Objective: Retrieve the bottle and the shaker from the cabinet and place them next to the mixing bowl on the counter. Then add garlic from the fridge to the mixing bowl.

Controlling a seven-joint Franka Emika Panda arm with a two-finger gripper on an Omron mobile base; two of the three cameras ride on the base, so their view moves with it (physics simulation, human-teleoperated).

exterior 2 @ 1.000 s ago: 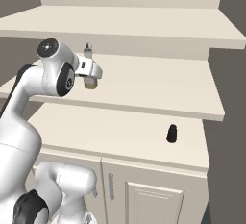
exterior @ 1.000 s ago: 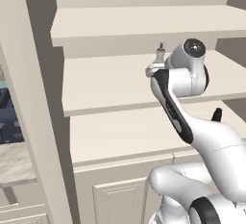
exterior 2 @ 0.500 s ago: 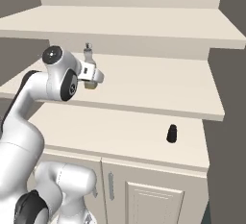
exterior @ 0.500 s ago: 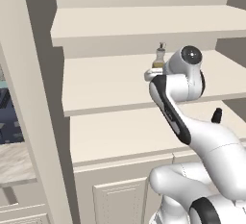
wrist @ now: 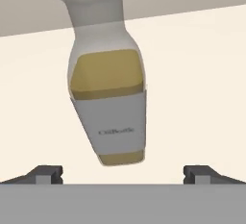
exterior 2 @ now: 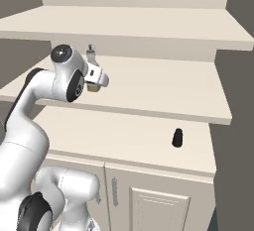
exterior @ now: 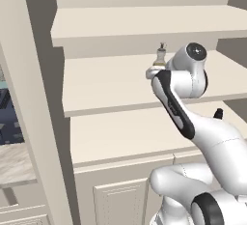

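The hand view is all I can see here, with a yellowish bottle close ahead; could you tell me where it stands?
Observer: The small bottle of yellowish-olive liquid stands upright on the middle open shelf of the cream-beige cabinet.
Operator: Thank you. Is the shaker nearby?
Observer: The small black cylindrical shaker stands one shelf lower, off to the right.
Operator: Is the gripper level with the bottle?
Observer: Yes, the gripper is at the shelf's front edge, right before the bottle.

A dark blue window [exterior: 6, 118] shows left of a beige wall [exterior: 29, 74].
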